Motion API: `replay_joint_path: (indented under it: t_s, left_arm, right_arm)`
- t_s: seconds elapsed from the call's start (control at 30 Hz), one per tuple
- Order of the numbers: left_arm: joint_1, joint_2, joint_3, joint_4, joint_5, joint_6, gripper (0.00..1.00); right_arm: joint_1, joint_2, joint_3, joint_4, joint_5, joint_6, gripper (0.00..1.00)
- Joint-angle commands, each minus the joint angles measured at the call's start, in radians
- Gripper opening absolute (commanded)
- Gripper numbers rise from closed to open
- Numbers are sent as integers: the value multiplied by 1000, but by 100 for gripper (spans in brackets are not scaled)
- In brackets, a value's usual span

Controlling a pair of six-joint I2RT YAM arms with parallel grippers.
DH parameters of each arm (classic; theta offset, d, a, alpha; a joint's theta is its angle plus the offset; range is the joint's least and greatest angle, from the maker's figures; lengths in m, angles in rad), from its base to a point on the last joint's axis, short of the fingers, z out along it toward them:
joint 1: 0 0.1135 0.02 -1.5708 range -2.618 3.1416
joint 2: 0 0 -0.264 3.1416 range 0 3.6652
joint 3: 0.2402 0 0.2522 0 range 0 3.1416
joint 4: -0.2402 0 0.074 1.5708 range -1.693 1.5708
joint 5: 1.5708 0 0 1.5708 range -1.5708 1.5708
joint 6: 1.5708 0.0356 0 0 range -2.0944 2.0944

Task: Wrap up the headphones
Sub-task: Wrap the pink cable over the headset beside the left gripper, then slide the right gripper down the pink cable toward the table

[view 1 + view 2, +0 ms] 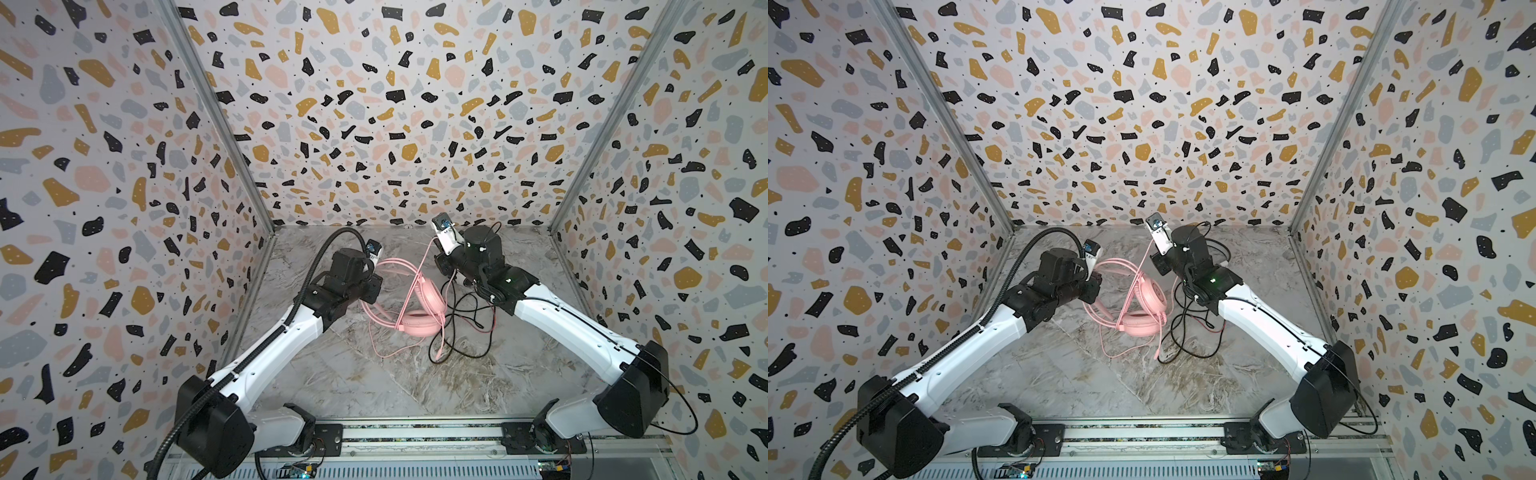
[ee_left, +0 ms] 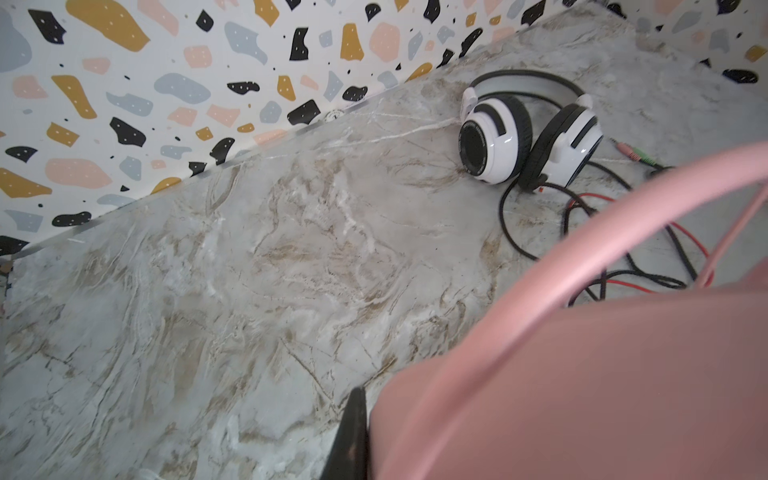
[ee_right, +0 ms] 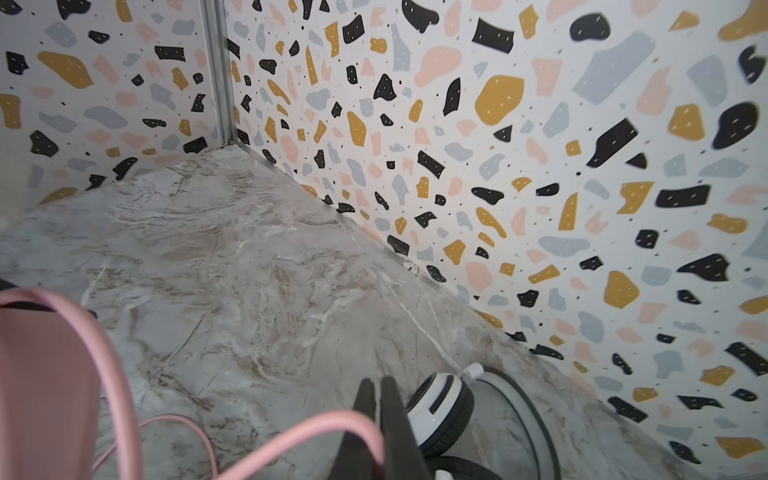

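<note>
Near the right claw (image 3: 376,388), clenched on the pink cable (image 3: 291,431), the black cable (image 2: 502,210) could get snagged during winding, while the left claw (image 2: 366,415) grasps the pink headset (image 2: 582,374).

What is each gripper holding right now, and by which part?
The left gripper grips the pink headphones by the headband. The right gripper has its fingers shut on the pink cable, partway along it.
</note>
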Motion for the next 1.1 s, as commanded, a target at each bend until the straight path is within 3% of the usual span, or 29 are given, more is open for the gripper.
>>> replay_joint_path:
  t_s: [0.0,0.1,0.3,0.5,0.7,1.07]
  left_arm:
    - [-4,-37,-10,65,89,9,0]
    - [-3,-54,-23,86,114,2,0]
    - [13,-82,-42,130,171,-9,0]
    - [45,-86,-55,163,263,-31,0]
    - [77,-72,-50,163,320,-46,0]
    - [167,-57,-52,224,469,-124,0]
  right_arm:
    - [-57,1,-22,45,-105,95,6]
    - [-85,27,-67,83,-199,134,13]
    - [-106,76,-164,202,-378,225,17]
    - [-195,207,-227,414,-646,405,24]
    - [-184,348,-206,500,-686,473,32]
    - [-116,532,-222,648,-662,556,33]
